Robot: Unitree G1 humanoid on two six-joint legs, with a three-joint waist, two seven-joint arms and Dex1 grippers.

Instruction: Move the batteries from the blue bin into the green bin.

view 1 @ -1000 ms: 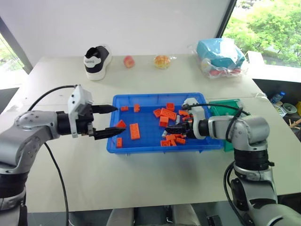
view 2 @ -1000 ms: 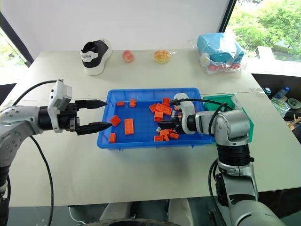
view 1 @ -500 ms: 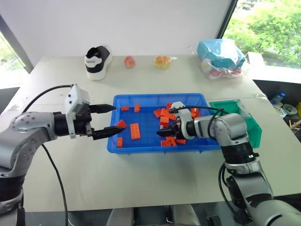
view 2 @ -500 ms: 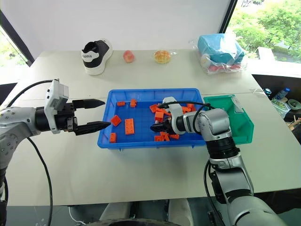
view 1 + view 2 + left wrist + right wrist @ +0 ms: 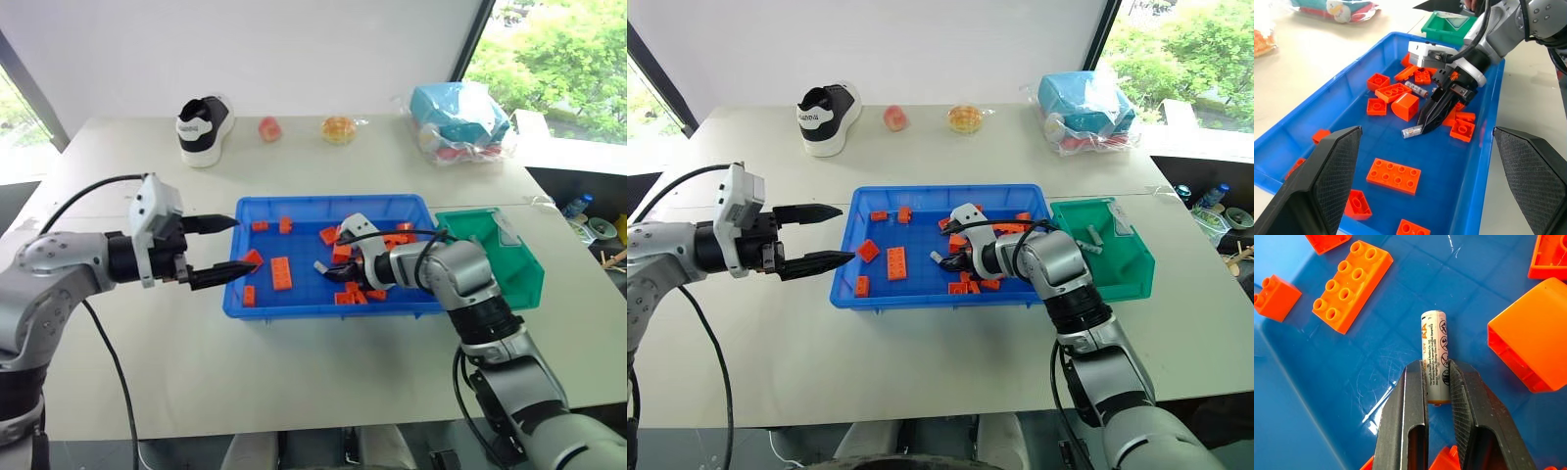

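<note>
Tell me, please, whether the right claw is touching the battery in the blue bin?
Touching. The right wrist view shows the right claw with both fingers pressed against the sides of the battery, no gap on either side.

This looks like a robot test room in an office-type building rather than a home. A plain pale tabletop [image 5: 323, 382] stands against a bare white wall [image 5: 294, 49], with tall dark-framed windows [image 5: 558, 49] at the corners and green trees outside. The things set out are an odd mix, like test props: a black-and-white shoe [image 5: 203, 127], a peach-like fruit [image 5: 268, 128], a wrapped bun [image 5: 338, 128], a clear bag of colourful items [image 5: 460, 117], and plastic sorting bins with orange toy bricks [image 5: 281, 272].
</note>
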